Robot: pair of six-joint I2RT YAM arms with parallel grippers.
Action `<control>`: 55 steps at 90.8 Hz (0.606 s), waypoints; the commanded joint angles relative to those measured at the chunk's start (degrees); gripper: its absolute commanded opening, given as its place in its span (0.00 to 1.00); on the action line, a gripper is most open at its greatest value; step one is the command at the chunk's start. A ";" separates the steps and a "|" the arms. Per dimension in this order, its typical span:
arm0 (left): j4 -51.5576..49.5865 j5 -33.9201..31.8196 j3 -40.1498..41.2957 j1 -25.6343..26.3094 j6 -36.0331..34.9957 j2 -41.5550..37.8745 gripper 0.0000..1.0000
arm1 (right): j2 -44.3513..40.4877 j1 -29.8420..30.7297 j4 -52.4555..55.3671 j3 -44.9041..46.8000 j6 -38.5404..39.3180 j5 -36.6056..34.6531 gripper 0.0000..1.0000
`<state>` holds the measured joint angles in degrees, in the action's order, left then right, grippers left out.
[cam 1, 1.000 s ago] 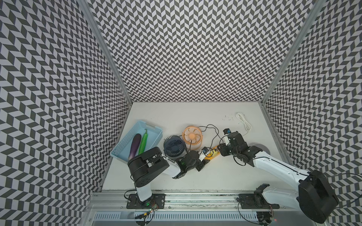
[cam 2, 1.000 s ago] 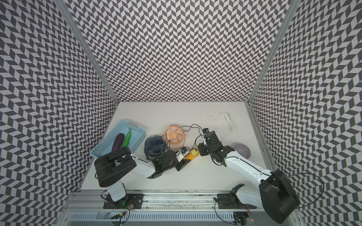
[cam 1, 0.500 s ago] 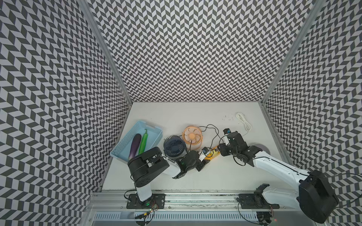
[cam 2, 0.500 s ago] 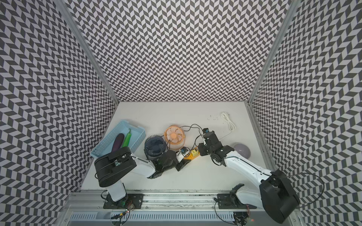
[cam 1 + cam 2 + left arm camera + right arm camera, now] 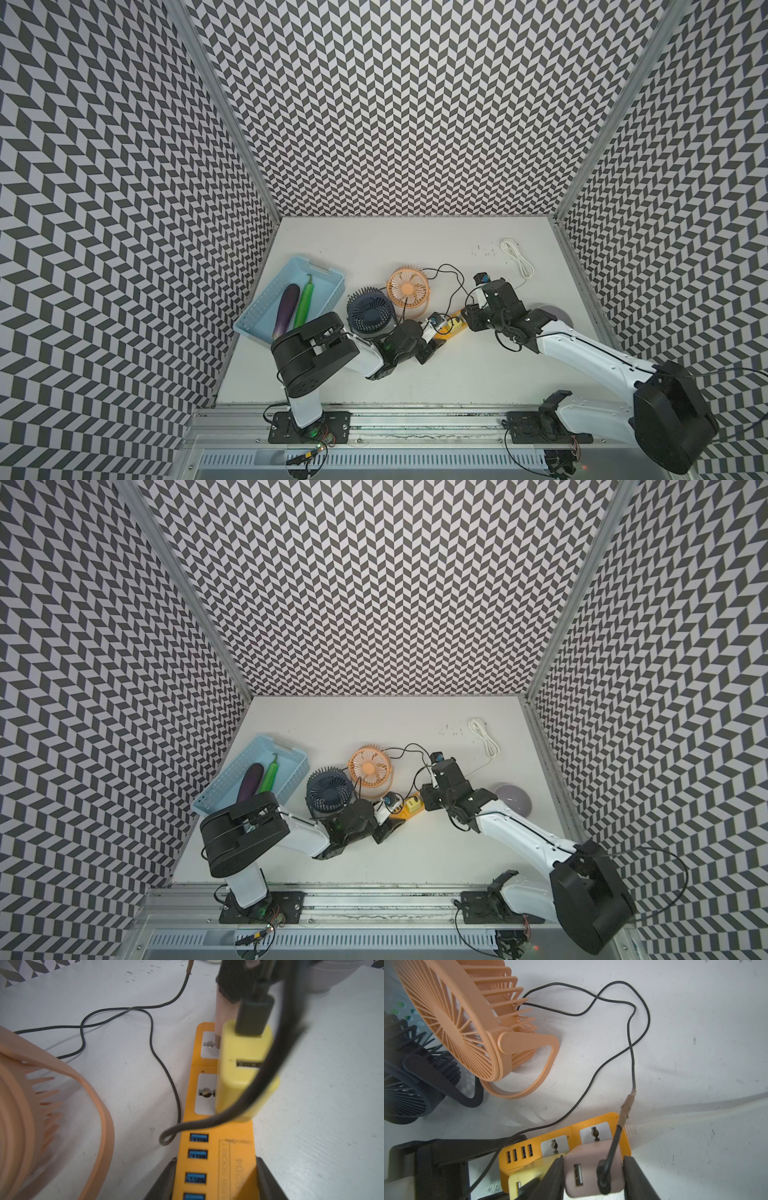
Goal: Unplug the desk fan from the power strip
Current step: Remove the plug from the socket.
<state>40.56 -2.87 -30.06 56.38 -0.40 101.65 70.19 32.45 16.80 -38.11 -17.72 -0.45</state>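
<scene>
The orange power strip lies on the table between the arms, also seen in a top view. My left gripper is shut on its USB end, one finger on each long side. A yellow adapter stands on the nearer socket. On the far socket stands a pink adapter, and my right gripper is shut on it. Whether its prongs are still in is hidden. A black cable runs from it towards the orange desk fan. Beside that stands a dark blue fan.
A light blue basket holding an eggplant and a green vegetable sits at the left. A coiled white cord lies at the back right. A grey dome rests behind my right arm. Loose black cables loop between the fans and the strip.
</scene>
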 commanded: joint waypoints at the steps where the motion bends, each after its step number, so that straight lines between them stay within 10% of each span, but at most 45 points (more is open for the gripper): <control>1: -2.01 -1.02 -0.38 0.27 0.05 0.93 0.26 | 0.12 0.38 -3.71 -2.07 -0.81 0.38 0.10; 55: -2.07 -1.00 -0.45 0.31 0.05 1.30 0.26 | 0.31 1.05 -4.15 -2.61 -0.10 0.89 0.10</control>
<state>40.42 -3.05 -30.06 56.38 -0.34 101.65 72.66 32.51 16.73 -39.70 -17.30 -0.56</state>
